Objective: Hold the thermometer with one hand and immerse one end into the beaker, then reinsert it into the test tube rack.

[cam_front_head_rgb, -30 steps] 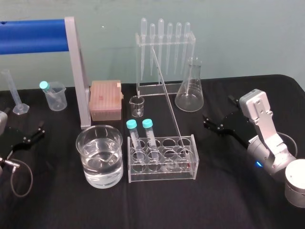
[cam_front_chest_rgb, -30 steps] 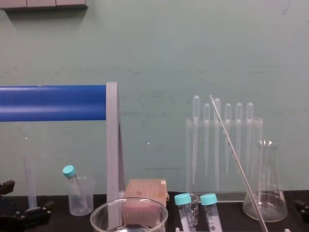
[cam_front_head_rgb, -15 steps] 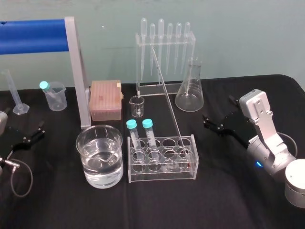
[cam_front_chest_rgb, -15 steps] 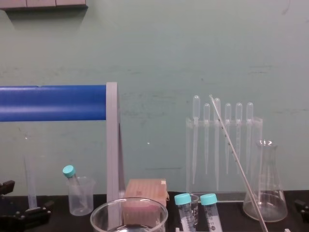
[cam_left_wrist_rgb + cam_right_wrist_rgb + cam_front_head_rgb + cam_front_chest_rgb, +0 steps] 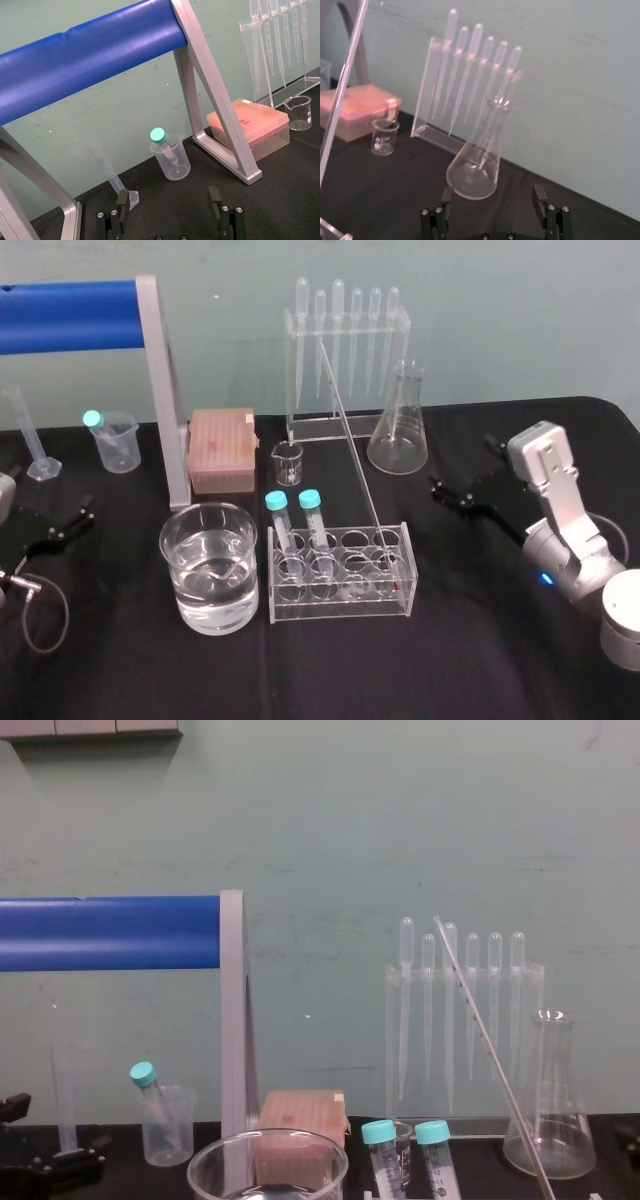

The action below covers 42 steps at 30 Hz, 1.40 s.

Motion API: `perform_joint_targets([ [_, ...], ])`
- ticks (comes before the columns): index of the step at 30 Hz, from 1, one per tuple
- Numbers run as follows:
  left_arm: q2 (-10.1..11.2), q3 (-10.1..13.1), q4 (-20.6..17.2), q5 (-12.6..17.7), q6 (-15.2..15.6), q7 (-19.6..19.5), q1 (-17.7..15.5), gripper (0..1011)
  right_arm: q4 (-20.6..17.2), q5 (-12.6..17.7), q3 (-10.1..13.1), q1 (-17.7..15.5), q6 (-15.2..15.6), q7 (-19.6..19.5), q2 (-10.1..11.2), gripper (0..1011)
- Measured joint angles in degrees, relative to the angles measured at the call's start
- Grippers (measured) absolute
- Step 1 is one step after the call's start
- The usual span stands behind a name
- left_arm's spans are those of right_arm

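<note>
- Black-clothed counter (image 5: 480, 640), pale green wall behind.
- Right hand (image 5: 462, 475): fingers spread wide, gripping nothing, touching nothing.
- Thermometer (image 5: 350, 435) lies to that hand's left, apart from it. Its foot is in a right-end hole of the test tube rack (image 5: 340, 612), and the shaft slants up, back and leftward.
- Right hand judged nearer. Left hand (image 5: 66, 520) sits at the far left, open and empty.
- Beaker (image 5: 185, 595), water inside, stands just beside the rack's left end.

No text, label or number can be read.
</note>
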Motion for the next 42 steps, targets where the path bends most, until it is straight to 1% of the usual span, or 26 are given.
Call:
perform_joint_targets([
  [2, 0.00, 0.00, 0.00, 0.00, 0.00, 0.00, 0.00, 1008, -0.50, 0.15, 0.97, -0.22, -0.16, -0.06, -0.16, 1003],
  [3, 0.00, 0.00, 0.00, 0.00, 0.00, 0.00, 0.00, 1008, -0.93, 0.57, 1.70, -0.34, -0.43, -0.03, -0.29, 1003],
  [5, 0.00, 0.00, 0.00, 0.00, 0.00, 0.00, 0.00, 1008, -1.36, 1.23, 2.44, -0.43, -0.84, 0.07, -0.45, 1003],
  [8, 0.00, 0.00, 0.00, 0.00, 0.00, 0.00, 0.00, 1008, -2.71, 3.27, 4.22, -0.16, -2.24, 1.75, -1.05, 1003],
  [10, 0.00, 0.00, 0.00, 0.00, 0.00, 0.00, 0.00, 1008, -2.94, 3.66, 4.47, -0.02, -2.50, 2.14, -1.19, 1003],
  [13, 0.00, 0.00, 0.00, 0.00, 0.00, 0.00, 0.00, 1008, -4.59, 5.77, 5.50, 1.13, -4.12, 4.82, -2.11, 1003],
  [17, 0.00, 0.00, 0.00, 0.00, 0.00, 0.00, 0.00, 1008, -6.11, 6.80, 5.93, 2.53, -5.48, 7.19, -3.17, 1003],
  [19, 0.00, 0.00, 0.00, 0.00, 0.00, 0.00, 0.00, 1008, -6.51, 7.16, 5.95, 2.95, -5.80, 8.06, -3.56, 1003],
  [23, 0.00, 0.00, 0.00, 0.00, 0.00, 0.00, 0.00, 1008, -7.59, 9.06, 5.80, 4.10, -6.19, 11.69, -4.66, 1003],
  [24, 0.00, 0.00, 0.00, 0.00, 0.00, 0.00, 0.00, 1008, -7.97, 9.68, 5.51, 4.44, -6.20, 13.06, -5.05, 1003],
  [28, 0.00, 0.00, 0.00, 0.00, 0.00, 0.00, 0.00, 1008, -8.51, 10.49, 4.74, 5.08, -6.00, 15.40, -5.89, 1003],
  [29, 0.00, 0.00, 0.00, 0.00, 0.00, 0.00, 0.00, 1008, -8.68, 10.76, 4.30, 5.38, -5.69, 16.37, -6.37, 1003],
  [32, 0.00, 0.00, 0.00, 0.00, 0.00, 0.00, 0.00, 1008, -8.74, 11.14, 3.75, 5.79, -5.03, 17.51, -7.15, 1003],
  [36, 0.00, 0.00, 0.00, 0.00, 0.00, 0.00, 0.00, 1008, -8.27, 11.61, 3.07, 6.54, -3.06, 18.76, -8.65, 1003],
  [42, 0.00, 0.00, 0.00, 0.00, 0.00, 0.00, 0.00, 1008, -7.18, 11.40, 2.92, 7.00, -0.41, 18.76, -9.89, 1003],
])
